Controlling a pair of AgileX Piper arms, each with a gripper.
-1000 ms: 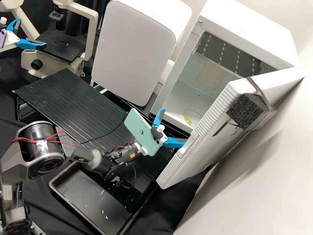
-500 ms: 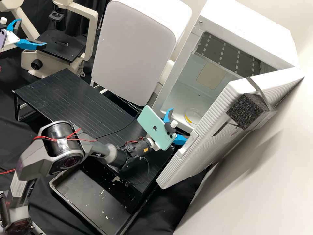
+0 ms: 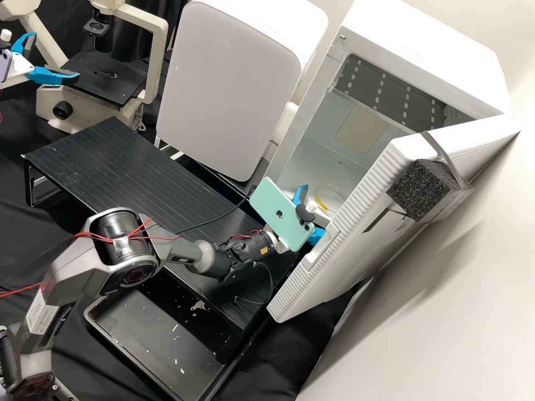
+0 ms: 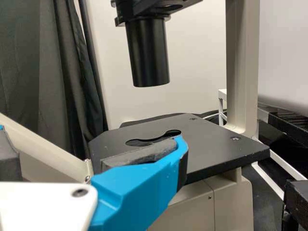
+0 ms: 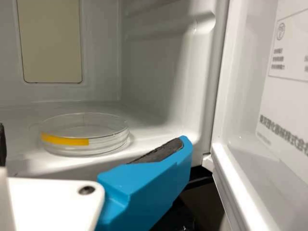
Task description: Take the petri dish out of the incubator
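Observation:
In the high view my right gripper [image 3: 315, 211] stands open at the mouth of the white incubator [image 3: 291, 150], beside its open door. The clear petri dish [image 3: 332, 196] with a yellow strip lies on the incubator floor, just beyond the fingers. The right wrist view has the dish [image 5: 86, 134] lying flat past the open fingers of the gripper [image 5: 92, 140], with nothing held. At the far left of the high view my left gripper [image 3: 56, 56] is open by the microscope; its wrist view shows this gripper [image 4: 93, 143] in front of the black stage.
The incubator door [image 3: 345, 223] stands ajar on the right, with a black foam block [image 3: 423, 190] on it. A microscope stage [image 3: 103, 75] is at the upper left. A black slatted platform [image 3: 122, 167] and a black tray [image 3: 161, 334] lie before the incubator.
My right gripper has moved rightward in the high view, from in front of the incubator to its opening, closer to the dish. The left gripper has stayed put.

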